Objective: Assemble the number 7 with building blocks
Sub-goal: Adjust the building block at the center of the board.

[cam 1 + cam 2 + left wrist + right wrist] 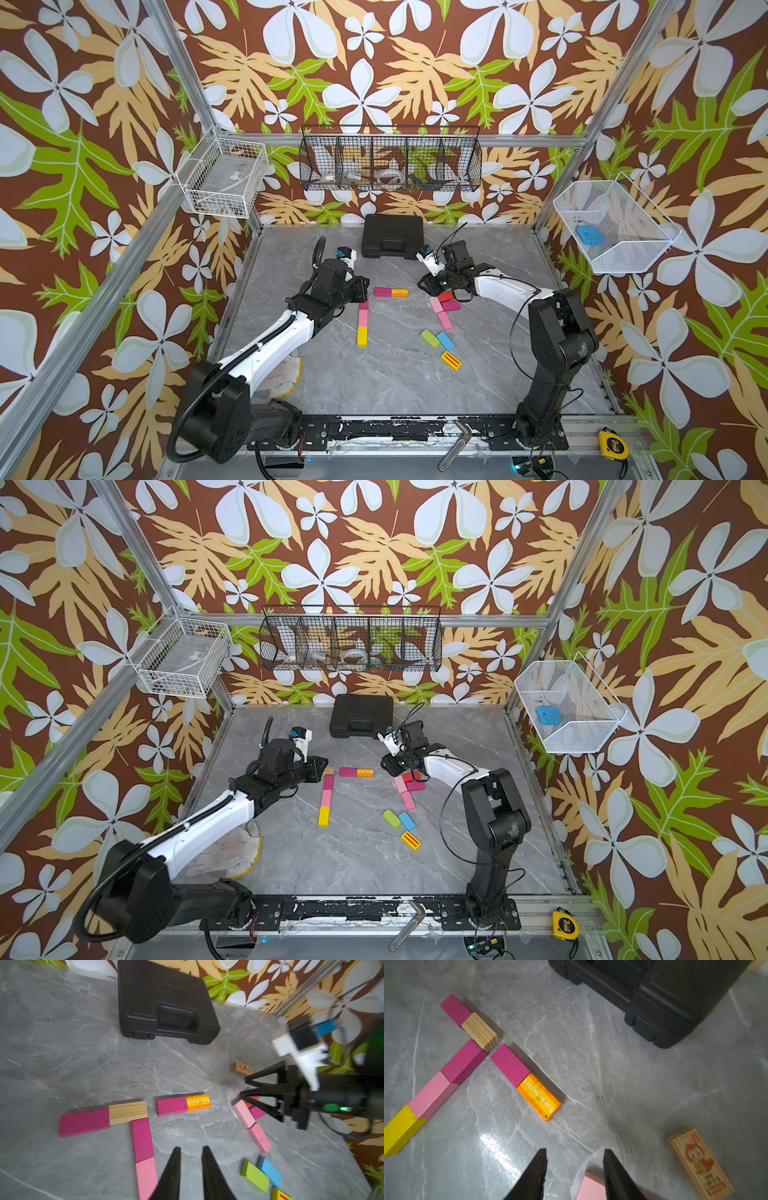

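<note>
Flat building blocks lie on the grey table. A column of magenta (142, 1139), pink (146, 1178) and yellow (362, 336) blocks meets a row of plain wood (127, 1112) and magenta (84, 1122). A magenta and orange pair (390, 292) lies just right of that row. My left gripper (191, 1148) hovers beside the column's top, fingers drawn close with nothing between them. My right gripper (575, 1151) stands open over a pile of pink, red and magenta blocks (444, 305), a pink block (591, 1186) lying loose under its jaws. A picture-printed wooden block (699, 1164) lies beside it.
Green (430, 338), blue (446, 340) and yellow red-striped (451, 360) blocks lie nearer the front. A black plastic case (392, 236) sits at the back. A white glove (226, 854) lies under the left arm. Wire baskets (390, 160) hang on the walls.
</note>
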`<state>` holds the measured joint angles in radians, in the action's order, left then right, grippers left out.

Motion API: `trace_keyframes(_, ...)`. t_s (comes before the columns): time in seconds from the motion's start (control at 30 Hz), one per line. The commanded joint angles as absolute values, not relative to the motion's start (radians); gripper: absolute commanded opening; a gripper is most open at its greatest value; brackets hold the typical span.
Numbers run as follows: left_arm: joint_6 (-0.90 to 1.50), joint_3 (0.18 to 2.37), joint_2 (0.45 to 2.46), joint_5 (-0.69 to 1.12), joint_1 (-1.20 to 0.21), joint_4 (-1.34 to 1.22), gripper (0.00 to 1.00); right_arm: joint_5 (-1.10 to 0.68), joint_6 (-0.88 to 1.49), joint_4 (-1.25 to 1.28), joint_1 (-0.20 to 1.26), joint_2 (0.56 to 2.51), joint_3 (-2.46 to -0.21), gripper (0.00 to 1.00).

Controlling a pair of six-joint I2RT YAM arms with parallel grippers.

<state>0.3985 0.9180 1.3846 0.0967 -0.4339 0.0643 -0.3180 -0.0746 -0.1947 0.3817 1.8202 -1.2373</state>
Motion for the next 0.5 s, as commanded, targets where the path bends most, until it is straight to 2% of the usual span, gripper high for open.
trace_keyframes(0.0, 0.39, 0.985, 1.485, 0.091, -0.434, 0.133, 0.01, -0.349, -0.018, -0.183, 0.372, 1.78, -1.213, 0.47)
trace_keyframes(0.27, 0.366, 1.135, 1.708, 0.097, -0.44, 0.191, 0.0, -0.353, -0.034, -0.188, 0.368, 1.662, -1.129, 0.48)
trace_keyframes(0.47, 0.349, 1.2, 1.805, 0.072, -0.443, 0.241, 0.0, -0.338, -0.046, -0.197, 0.366, 1.606, -1.098, 0.48)
